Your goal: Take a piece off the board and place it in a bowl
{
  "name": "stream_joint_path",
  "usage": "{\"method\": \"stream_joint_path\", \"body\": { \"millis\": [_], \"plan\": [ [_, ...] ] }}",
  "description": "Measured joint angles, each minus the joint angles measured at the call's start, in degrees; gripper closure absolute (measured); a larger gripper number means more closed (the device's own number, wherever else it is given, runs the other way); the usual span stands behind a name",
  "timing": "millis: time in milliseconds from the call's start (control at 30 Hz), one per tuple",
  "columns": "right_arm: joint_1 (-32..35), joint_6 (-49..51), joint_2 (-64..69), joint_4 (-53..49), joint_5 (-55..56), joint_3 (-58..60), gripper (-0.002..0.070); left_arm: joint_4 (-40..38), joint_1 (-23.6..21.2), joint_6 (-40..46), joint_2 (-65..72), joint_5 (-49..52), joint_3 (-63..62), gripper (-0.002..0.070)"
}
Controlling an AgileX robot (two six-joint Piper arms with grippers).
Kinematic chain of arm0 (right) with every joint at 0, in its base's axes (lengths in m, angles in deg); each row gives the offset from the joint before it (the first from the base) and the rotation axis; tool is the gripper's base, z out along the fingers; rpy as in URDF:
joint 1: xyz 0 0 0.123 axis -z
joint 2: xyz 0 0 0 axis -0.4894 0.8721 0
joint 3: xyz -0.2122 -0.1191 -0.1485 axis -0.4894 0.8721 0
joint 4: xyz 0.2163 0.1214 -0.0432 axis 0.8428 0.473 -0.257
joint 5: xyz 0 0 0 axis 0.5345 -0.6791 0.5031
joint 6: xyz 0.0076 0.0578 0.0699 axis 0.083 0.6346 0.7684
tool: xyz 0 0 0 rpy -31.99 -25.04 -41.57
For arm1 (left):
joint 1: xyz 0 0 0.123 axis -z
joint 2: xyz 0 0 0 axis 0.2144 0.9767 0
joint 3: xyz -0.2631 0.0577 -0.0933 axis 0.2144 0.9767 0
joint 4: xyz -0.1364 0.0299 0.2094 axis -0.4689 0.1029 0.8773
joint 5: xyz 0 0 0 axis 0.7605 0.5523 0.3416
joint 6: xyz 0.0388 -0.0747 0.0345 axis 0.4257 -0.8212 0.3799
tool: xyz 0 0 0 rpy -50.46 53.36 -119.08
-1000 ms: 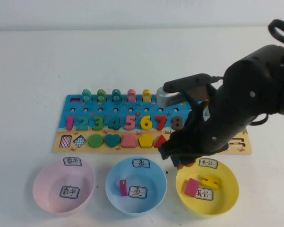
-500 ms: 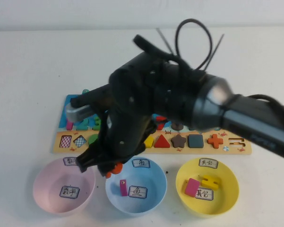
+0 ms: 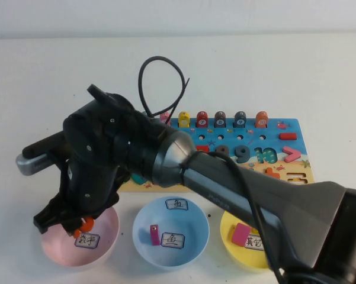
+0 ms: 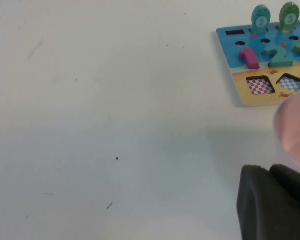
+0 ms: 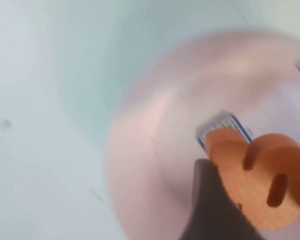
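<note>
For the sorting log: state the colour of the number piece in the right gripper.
Orange; the piece, held in the right gripper over the pink bowl, shows best in the right wrist view.

Orange number piece [image 5: 259,177] over a pale pink bowl [image 3: 106,251]; light blue bowl [image 3: 192,245]; yellow bowl [image 3: 228,234]; blue-and-tan board [image 3: 296,139]; white bench [image 3: 47,89].

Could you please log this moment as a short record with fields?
right gripper: over the pink bowl, jaws part open around the orange piece
left gripper: only a dark part shows in its wrist view, beside the pink bowl
board: behind the bowls, partly hidden by the right arm
blue bowl: one pink piece
</note>
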Motion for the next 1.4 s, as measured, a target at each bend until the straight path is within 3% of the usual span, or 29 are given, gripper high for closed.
{"method": "stream_joint_path", "body": {
  "millis": [467, 967, 1400],
  "plan": [
    [-0.2, 0.1, 4.7, -1.6, -0.2, -4.2, 0.0351, 0.0, 0.0, 0.0, 0.0, 0.0, 0.0, 0.0676],
    [-0.2, 11.2, 4.7, -2.4, -0.2, -4.3, 0.0351, 0.0, 0.0, 0.0, 0.0, 0.0, 0.0, 0.0676],
    [-0.2, 11.9, 4.9, -2.2, -0.2, -4.2, 0.0351, 0.0, 0.0, 0.0, 0.0, 0.0, 0.0, 0.0676]
  ]
}}
